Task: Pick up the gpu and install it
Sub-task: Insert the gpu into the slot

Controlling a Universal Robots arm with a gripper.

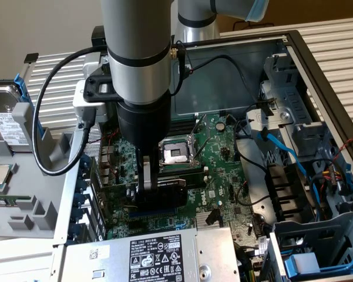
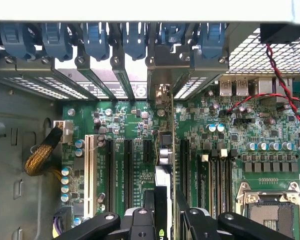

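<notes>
Wrist view shows the gpu (image 2: 163, 200) edge-on, standing upright over the motherboard (image 2: 229, 125) slots, pinched between the partly closed gripper (image 2: 164, 220) fingers, while the exterior view's arm (image 1: 138, 70) hides most of the card.

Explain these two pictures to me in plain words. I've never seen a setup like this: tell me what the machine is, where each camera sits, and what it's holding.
The big silver and black column is a robot arm, ending in a gripper that grasps things. The exterior view comes from a camera standing off to the side, looking down into an open computer case. The wrist view comes from a camera on the arm itself, looking past the gripper at the same computer from close up.

Inside the case lies the large green motherboard, with its empty processor socket and long black expansion slots. The gripper is closed on the gpu, a small card held on edge. In the wrist view the gpu stands upright down over the slots. Whether it is fully seated cannot be told.
</notes>
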